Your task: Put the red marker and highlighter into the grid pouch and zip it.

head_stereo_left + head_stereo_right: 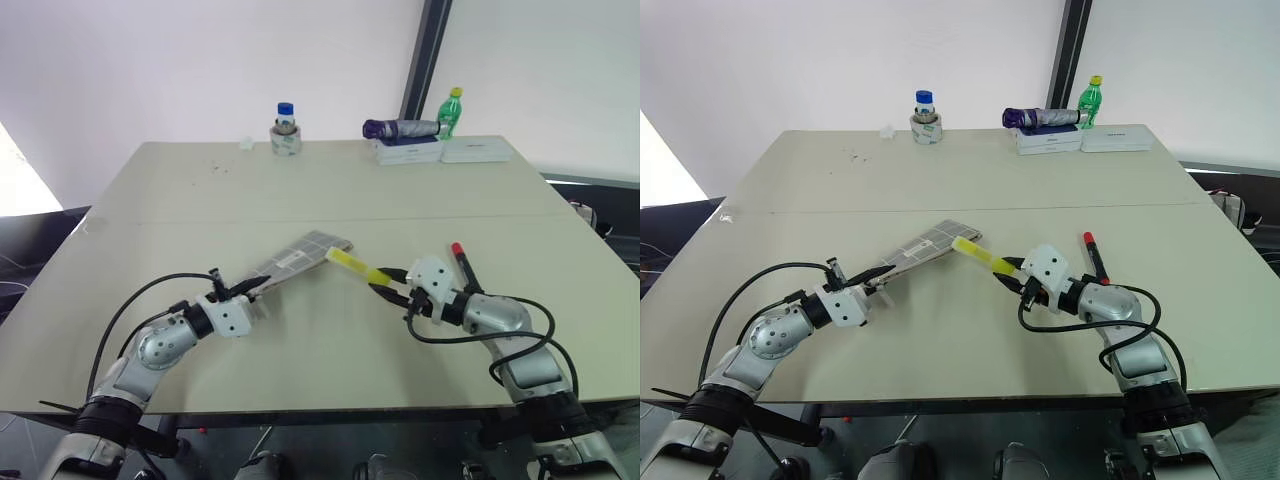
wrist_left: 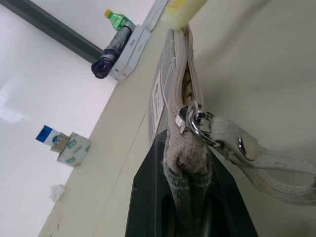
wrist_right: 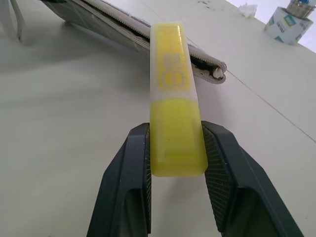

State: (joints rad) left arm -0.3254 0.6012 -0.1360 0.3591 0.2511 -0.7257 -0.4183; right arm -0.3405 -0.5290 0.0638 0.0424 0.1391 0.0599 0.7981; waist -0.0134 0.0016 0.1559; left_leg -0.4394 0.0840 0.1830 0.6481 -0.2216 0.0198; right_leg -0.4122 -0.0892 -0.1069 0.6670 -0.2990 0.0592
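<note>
Right gripper (image 3: 174,148) clamps the highlighter (image 3: 174,98), its tip at the grid pouch (image 1: 300,258) mouth; left gripper (image 2: 190,197) pinches the pouch's end, steadying it for insertion.

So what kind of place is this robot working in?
Probably a lab or office test room: a plain beige table against bare white walls, with a small blue-capped jar, a green bottle and flat white boxes along its far edge.

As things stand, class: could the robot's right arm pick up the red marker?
Probably not yet: the right gripper is shut on the highlighter. The red marker lies free on the table beside that arm.
</note>
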